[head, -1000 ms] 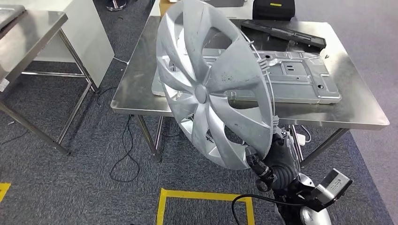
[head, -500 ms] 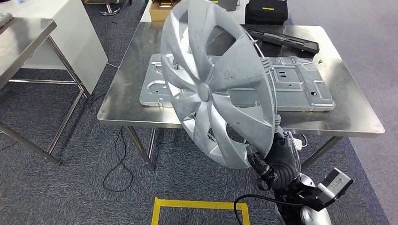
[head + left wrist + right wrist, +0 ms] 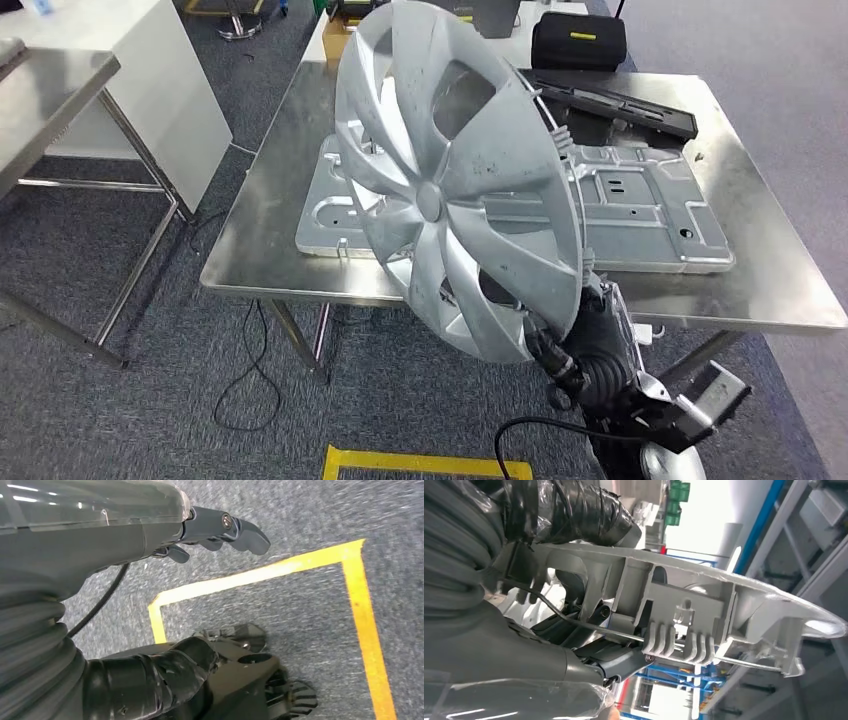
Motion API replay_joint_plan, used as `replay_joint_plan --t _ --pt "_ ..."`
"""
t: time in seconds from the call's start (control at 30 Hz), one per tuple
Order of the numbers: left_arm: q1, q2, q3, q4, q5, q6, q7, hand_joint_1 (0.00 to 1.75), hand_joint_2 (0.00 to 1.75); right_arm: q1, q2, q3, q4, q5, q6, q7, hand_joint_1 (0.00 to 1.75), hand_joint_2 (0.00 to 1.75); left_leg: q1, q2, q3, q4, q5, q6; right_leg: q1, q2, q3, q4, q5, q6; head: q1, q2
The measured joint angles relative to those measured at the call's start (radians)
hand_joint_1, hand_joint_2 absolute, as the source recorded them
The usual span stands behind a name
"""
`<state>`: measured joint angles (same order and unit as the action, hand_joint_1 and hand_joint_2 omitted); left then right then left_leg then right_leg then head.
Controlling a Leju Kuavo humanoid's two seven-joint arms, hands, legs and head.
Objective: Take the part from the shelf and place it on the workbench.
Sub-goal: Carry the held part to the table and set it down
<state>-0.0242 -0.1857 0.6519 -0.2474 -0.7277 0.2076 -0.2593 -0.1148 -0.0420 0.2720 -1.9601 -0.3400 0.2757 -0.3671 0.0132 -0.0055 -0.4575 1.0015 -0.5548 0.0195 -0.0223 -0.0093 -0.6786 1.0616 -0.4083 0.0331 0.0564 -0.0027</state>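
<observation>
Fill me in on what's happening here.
The robot's right hand grips a silver hubcap by its lower rim, holding it on edge in front of a steel workbench. A grey metal panel lies on that bench. The hubcap is not yet set down. The left hand hangs over the carpet, holding nothing.

high head view, close wrist views

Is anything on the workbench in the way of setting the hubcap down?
Yes. A large grey metal panel covers the workbench's middle, with a black tray behind it; bare steel remains along the edges.
</observation>
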Motion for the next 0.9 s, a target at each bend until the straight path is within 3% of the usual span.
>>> replay_joint_plan --t 0.07,0.13,0.2,0.27,0.3,0.33,0.37,0.43,0.47,0.53,0.6,0.67,0.73,0.8,0.83,0.87,0.9 --pt "-0.003 -0.001 0.000 0.000 0.000 -0.002 -0.001 0.00 1.75 0.001 0.000 0.000 0.000 0.002 0.001 0.000 1.75 1.75 -0.001 0.001 0.004 -0.001 0.001 -0.014 0.005 0.004 0.004 -0.010 0.004 -0.021 -0.001 0.000" --pt "-0.003 0.000 0.000 -0.001 0.000 -0.004 -0.002 0.00 1.75 0.002 0.000 0.000 -0.001 0.008 0.001 0.001 1.75 1.75 0.003 0.003 -0.008 0.041 0.008 -0.024 0.005 0.010 0.019 -0.018 -0.005 -0.040 -0.002 0.000" --pt "-0.003 -0.001 0.001 -0.001 0.000 -0.005 -0.003 0.00 1.75 -0.001 0.000 0.000 -0.001 0.015 0.000 0.002 1.75 1.75 0.006 0.003 -0.063 0.143 -0.010 -0.026 0.008 0.010 0.040 -0.023 -0.019 -0.055 -0.003 0.000" --pt "-0.002 -0.001 0.002 -0.001 -0.004 -0.006 -0.003 0.00 1.75 -0.005 0.000 -0.001 0.003 0.025 -0.001 0.006 1.75 1.75 0.006 0.003 -0.144 0.256 -0.065 -0.026 0.015 0.011 0.058 -0.023 -0.035 -0.064 -0.004 0.000" --pt "-0.001 -0.001 0.004 -0.001 -0.006 -0.006 -0.003 0.00 1.75 -0.007 -0.001 -0.001 0.007 0.032 -0.003 0.009 1.75 1.75 0.005 0.003 -0.176 0.284 -0.086 -0.025 0.018 0.013 0.068 -0.022 -0.043 -0.066 -0.004 0.000" --pt "-0.001 -0.001 0.005 -0.001 -0.009 -0.007 -0.002 0.00 1.75 -0.011 -0.001 -0.002 0.012 0.041 -0.006 0.013 1.75 1.75 0.003 0.003 -0.195 0.285 -0.090 -0.022 0.022 0.015 0.079 -0.022 -0.052 -0.068 -0.004 0.000" --pt "-0.001 0.000 0.006 -0.001 -0.012 -0.007 -0.002 0.00 1.75 -0.016 -0.002 -0.002 0.018 0.053 -0.011 0.017 1.75 1.75 0.002 0.003 -0.199 0.254 -0.067 -0.018 0.025 0.017 0.092 -0.022 -0.060 -0.068 -0.004 0.000" --pt "0.000 0.000 0.010 -0.002 -0.017 -0.008 -0.001 0.00 1.75 -0.037 -0.010 -0.006 0.034 0.100 -0.029 0.026 1.75 1.75 -0.006 0.002 -0.181 0.138 0.034 -0.003 0.029 0.018 0.116 -0.021 -0.076 -0.067 -0.004 0.000" --pt "0.000 0.000 0.014 -0.002 -0.019 -0.008 -0.002 0.00 1.75 -0.053 -0.017 -0.010 0.047 0.137 -0.044 0.030 1.75 1.75 -0.011 0.001 -0.173 0.088 0.068 0.004 0.031 0.020 0.123 -0.020 -0.082 -0.065 -0.004 0.000" --pt "-0.012 0.002 0.025 -0.005 -0.004 -0.008 0.020 0.00 1.75 -0.097 -0.035 -0.018 0.085 0.237 -0.073 0.044 1.75 1.75 -0.019 -0.002 -0.166 0.046 0.104 0.013 0.031 0.022 0.126 -0.019 -0.092 -0.056 -0.005 0.000" --pt "-0.068 0.003 0.041 -0.012 0.039 -0.007 0.107 0.00 1.75 -0.184 -0.038 -0.011 0.152 0.404 -0.107 0.092 1.75 1.75 -0.018 -0.002 -0.165 0.035 0.121 0.017 0.031 0.023 0.120 -0.018 -0.095 -0.045 -0.006 0.000" --pt "-0.164 0.006 0.054 -0.026 0.077 -0.012 0.218 0.00 1.75 -0.307 -0.029 0.036 0.255 0.714 -0.210 0.202 1.75 1.75 -0.012 -0.003 -0.165 0.019 0.136 0.023 0.030 0.019 0.100 0.010 -0.108 -0.035 -0.006 0.000" --pt "-0.249 0.009 0.055 -0.042 0.097 -0.018 0.270 0.00 1.75 -0.416 -0.029 0.108 0.371 1.123 -0.348 0.320 1.75 1.75 -0.010 -0.007 -0.164 0.011 0.141 0.029 0.023 0.015 0.048 0.109 -0.150 -0.025 -0.006 0.000" --pt "-0.292 0.012 0.053 -0.051 0.116 -0.018 0.273 0.00 1.75 -0.498 -0.037 0.165 0.493 1.478 -0.422 0.374 1.75 1.75 -0.010 -0.011 -0.160 0.012 0.136 0.030 0.014 0.014 -0.022 0.230 -0.184 -0.014 -0.006 0.000" --pt "-0.301 0.013 0.051 -0.053 0.126 -0.016 0.269 0.00 1.75 -0.533 -0.043 0.188 0.556 1.597 -0.434 0.384 1.31 1.31 -0.010 -0.012 -0.156 0.014 0.132 0.028 0.009 0.014 -0.045 0.256 -0.177 -0.009 -0.006 0.000" --pt "-0.304 0.014 0.048 -0.054 0.133 -0.014 0.266 0.00 1.75 -0.566 -0.049 0.209 0.615 1.670 -0.437 0.391 0.87 0.87 -0.009 -0.011 -0.151 0.016 0.126 0.024 0.005 0.013 -0.051 0.246 -0.148 -0.004 -0.006 0.000" --pt "-0.304 0.014 0.045 -0.054 0.140 -0.013 0.263 0.00 1.75 -0.594 -0.053 0.229 0.670 1.694 -0.434 0.398 0.44 0.44 -0.007 -0.011 -0.145 0.020 0.119 0.021 0.002 0.012 -0.041 0.199 -0.104 -0.001 -0.006 0.000"
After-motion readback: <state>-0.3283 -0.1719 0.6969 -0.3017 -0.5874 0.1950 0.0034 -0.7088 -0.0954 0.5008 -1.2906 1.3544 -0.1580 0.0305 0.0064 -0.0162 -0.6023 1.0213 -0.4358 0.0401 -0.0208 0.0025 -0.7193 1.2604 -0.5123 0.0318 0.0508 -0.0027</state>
